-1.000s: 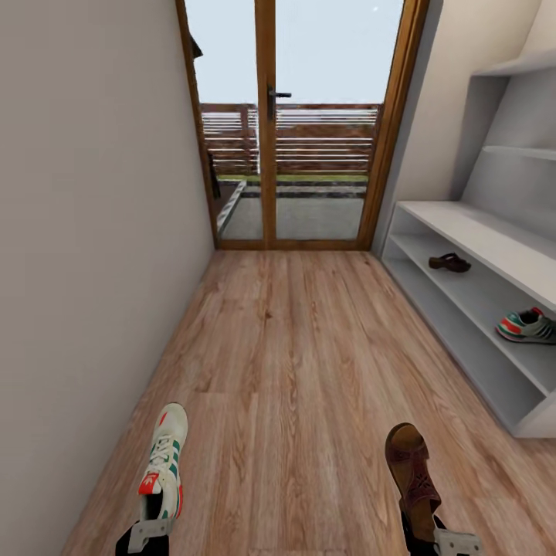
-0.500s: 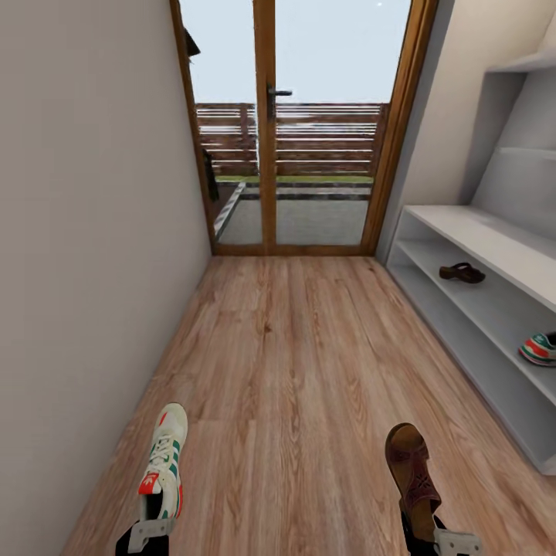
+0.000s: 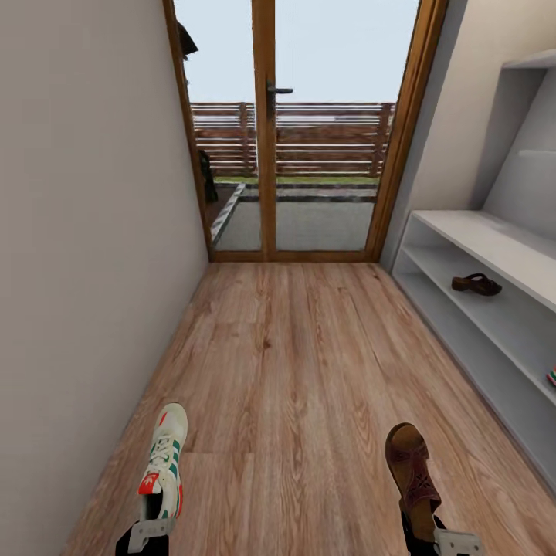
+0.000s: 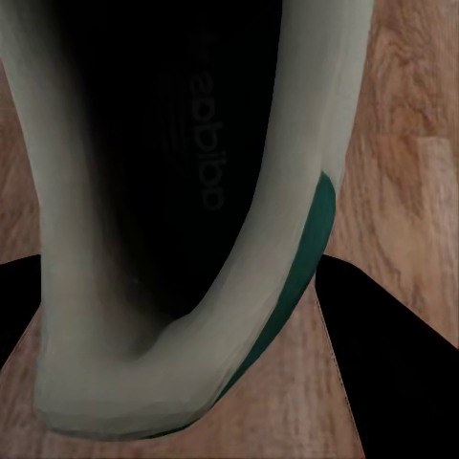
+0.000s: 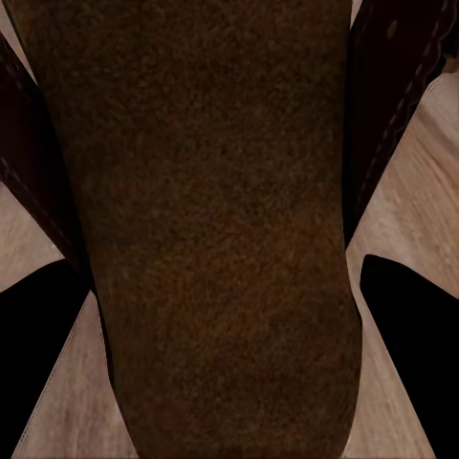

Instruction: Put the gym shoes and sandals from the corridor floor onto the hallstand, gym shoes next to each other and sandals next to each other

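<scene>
Head view, left gripper (image 3: 148, 534): pinched the heel of a gym shoe (image 3: 164, 459), toe pointing ahead of it.
Head view, right gripper (image 3: 449, 542): pinched the heel of a sandal (image 3: 411, 471), toe likewise ahead.
Head view, hallstand (image 3: 494, 245): lay ahead and to the right, nearer the right gripper; the other sandal (image 3: 476, 284) sat on its shelf.
Left wrist view: gym shoe (image 4: 191, 220) lengthwise between dark fingers (image 4: 402, 363).
Right wrist view: sandal (image 5: 210, 220) lengthwise between fingers (image 5: 411, 335).
</scene>
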`<state>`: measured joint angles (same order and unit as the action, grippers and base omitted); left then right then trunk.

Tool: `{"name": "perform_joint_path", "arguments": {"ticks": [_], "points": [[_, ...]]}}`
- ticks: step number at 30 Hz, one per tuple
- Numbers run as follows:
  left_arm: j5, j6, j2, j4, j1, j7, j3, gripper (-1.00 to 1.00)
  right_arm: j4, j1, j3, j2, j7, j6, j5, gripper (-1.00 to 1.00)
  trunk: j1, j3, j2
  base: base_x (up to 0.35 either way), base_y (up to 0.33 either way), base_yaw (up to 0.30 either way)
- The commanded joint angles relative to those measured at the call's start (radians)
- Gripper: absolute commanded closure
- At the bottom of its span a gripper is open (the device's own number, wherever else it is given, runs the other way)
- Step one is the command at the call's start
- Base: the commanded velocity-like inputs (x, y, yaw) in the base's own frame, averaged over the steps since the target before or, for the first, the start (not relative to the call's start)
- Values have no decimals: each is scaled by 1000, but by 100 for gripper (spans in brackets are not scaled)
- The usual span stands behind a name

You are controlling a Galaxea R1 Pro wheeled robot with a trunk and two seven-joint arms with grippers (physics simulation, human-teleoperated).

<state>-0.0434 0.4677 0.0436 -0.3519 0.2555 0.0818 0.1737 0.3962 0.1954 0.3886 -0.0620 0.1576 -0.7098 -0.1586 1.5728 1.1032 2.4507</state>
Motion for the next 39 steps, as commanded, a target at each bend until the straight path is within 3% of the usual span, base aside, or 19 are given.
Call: {"name": "perform_joint_path", "arguments": {"ticks": [1,39], "points": [[-4,3,-1,1,1,10,9,100,0,1,9,1,5,-3,-9,100,0,1,0,340,0,0],[-4,2,-1,1,1,10,9,100,0,1,9,1,5,-3,-9,100,0,1,0,340,0,0]]}}
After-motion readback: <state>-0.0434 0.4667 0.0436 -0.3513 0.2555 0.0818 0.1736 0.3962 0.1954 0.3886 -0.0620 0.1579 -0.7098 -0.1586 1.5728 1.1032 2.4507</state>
